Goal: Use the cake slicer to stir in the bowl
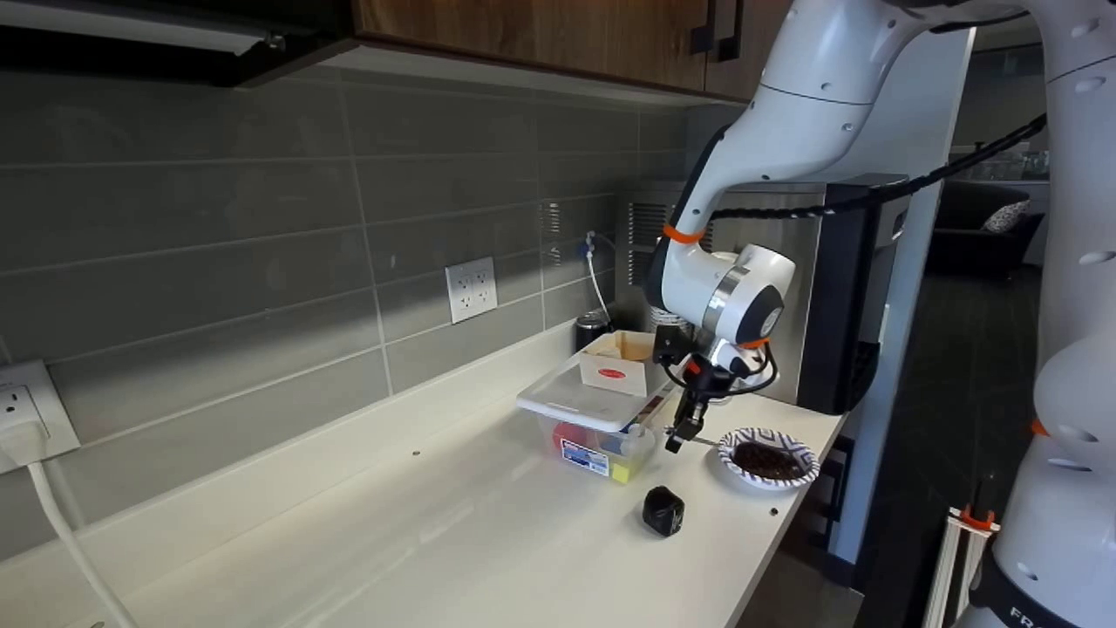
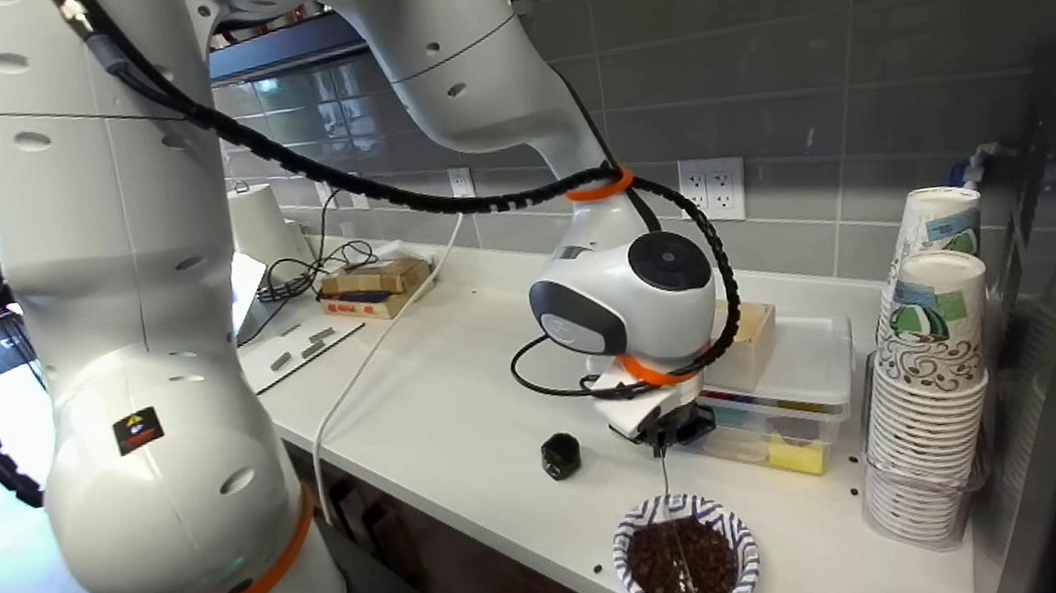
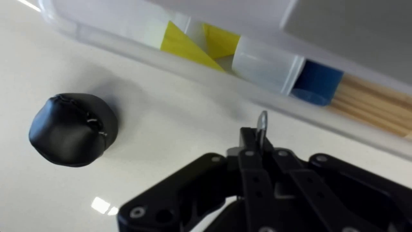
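Observation:
A paper bowl with a blue-and-white patterned rim (image 1: 760,434) holds dark brown bits near the counter's front edge; the bowl also shows in an exterior view (image 2: 742,547). My gripper (image 1: 680,440) is shut on the thin metal handle of the cake slicer (image 2: 666,476), beside and above the bowl. The slicer slopes from the fingers over the rim, and its shiny end reaches into the brown bits, partly hidden. In the wrist view the handle's rounded tip (image 3: 262,124) sticks out between the fingertips (image 3: 252,137). The bowl is out of the wrist view.
A clear lidded plastic box (image 1: 575,406) stands close behind the gripper with a white carton (image 1: 610,375) on its lid. A black lump (image 3: 74,129) lies on the counter. Stacked paper cups (image 2: 932,388) stand near a steel appliance (image 1: 785,296). Small dark bits lie around the bowl.

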